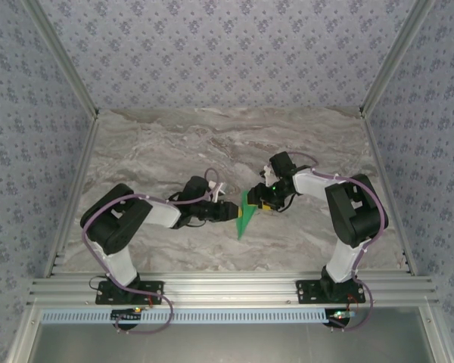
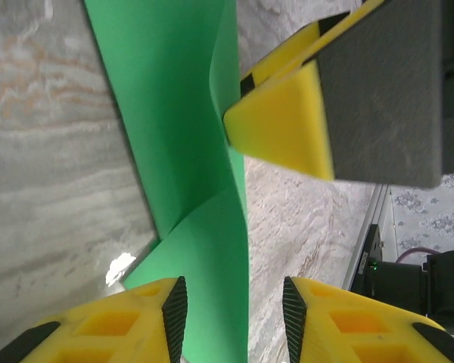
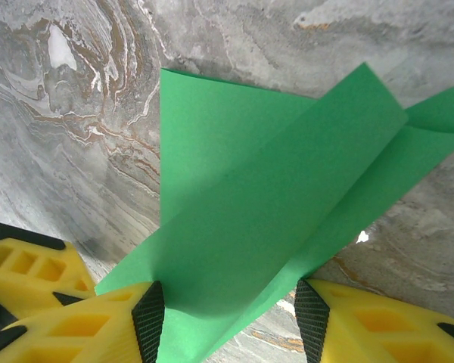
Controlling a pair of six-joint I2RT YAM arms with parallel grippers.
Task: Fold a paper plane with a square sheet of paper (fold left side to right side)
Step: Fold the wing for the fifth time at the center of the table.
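Observation:
The green sheet of paper (image 1: 244, 215) is creased into a narrow pointed shape, its tip toward the near edge, and sits mid-table between both grippers. My left gripper (image 1: 231, 211) is at its left side. In the left wrist view the jaws (image 2: 234, 318) stand open; the paper (image 2: 181, 113) rests along the left pad with a clear gap to the right pad. My right gripper (image 1: 262, 203) is at the paper's right side. In the right wrist view its jaws (image 3: 231, 321) are part open around the folded paper (image 3: 272, 197), which spans from pad to pad and is raised off the table.
The marble table (image 1: 174, 144) is bounded by aluminium rails (image 1: 227, 286) at the near edge and both sides. One right finger (image 2: 287, 128) touches the paper's fold in the left wrist view. A left finger (image 3: 30, 265) sits close at the lower left of the right wrist view.

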